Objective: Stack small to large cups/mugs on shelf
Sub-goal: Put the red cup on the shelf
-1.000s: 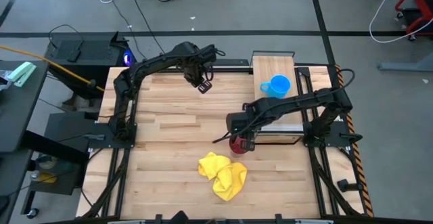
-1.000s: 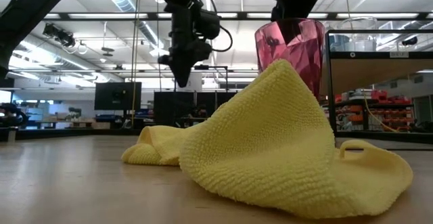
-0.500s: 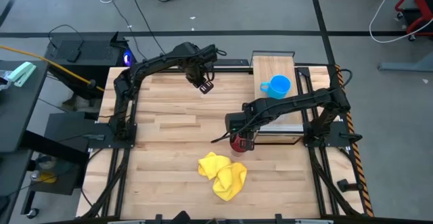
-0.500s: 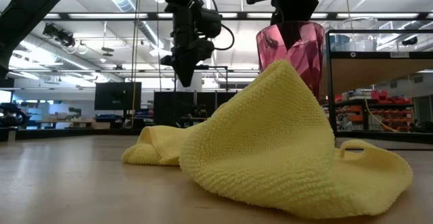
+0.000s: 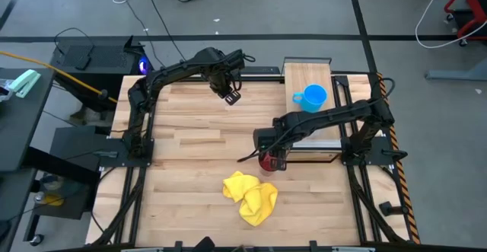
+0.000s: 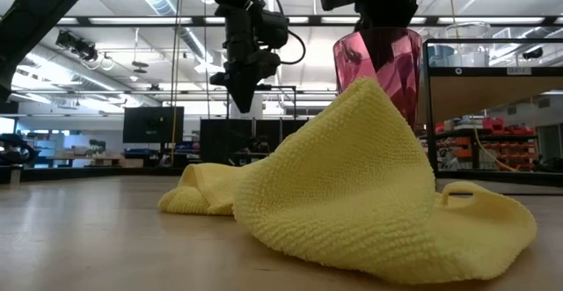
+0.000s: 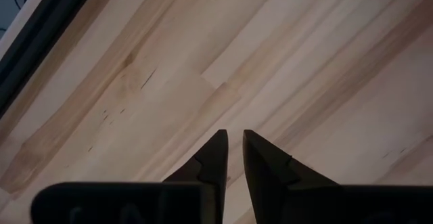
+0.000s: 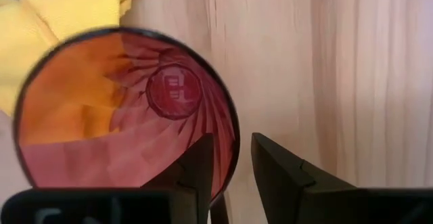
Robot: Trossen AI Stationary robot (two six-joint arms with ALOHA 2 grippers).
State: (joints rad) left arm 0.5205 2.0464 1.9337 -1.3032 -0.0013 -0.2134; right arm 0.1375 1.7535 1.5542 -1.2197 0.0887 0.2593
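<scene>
The dark red translucent tumbler (image 5: 266,163) stands upright near the table's middle, just off the shelf's near end; it also shows in the low view (image 6: 378,67) behind the yellow cloth, which hides its base. My right gripper (image 5: 268,157) is over it from above, part open astride its rim. The bright blue mug (image 5: 311,97) stands on the light-wood shelf (image 5: 312,73) at the far right. My left gripper (image 5: 229,96) hangs shut and empty over the table's far part. I cannot make out the clear cup. My right gripper straddles the tumbler's rim wall (image 8: 232,149), one finger (image 8: 200,164) inside the tumbler and one finger (image 8: 274,171) outside it. The fingers come from above, pointing down. The tumbler is upright; the cloth hides whether its base is on the table.
A crumpled yellow cloth (image 5: 251,196) lies on the table near the front edge, just in front of the tumbler. The shelf takes up the table's far right part. Bare tabletop (image 5: 190,145) spreads across the left and middle.
</scene>
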